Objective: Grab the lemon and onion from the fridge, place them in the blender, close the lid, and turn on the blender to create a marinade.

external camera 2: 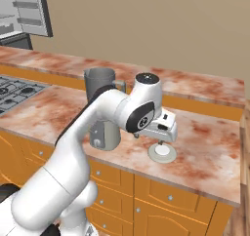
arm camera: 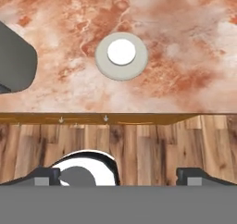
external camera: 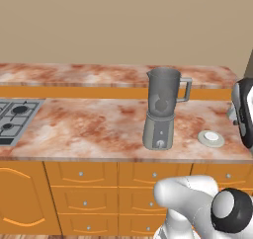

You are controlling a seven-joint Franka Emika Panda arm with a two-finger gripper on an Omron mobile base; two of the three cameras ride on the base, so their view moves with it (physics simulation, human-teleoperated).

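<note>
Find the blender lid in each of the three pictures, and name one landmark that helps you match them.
Left base view: lid lies low right on the counter, right of the blender.
Right base view: centre, below the pincer.
Hand view: upper centre, on the counter.
Shared landmark: the blender beside it.

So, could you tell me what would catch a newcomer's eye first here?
The grey blender stands open-topped mid-counter. Its lid lies flat on the marbled counter to its right. The open tool hangs well above the counter's front edge.
</note>
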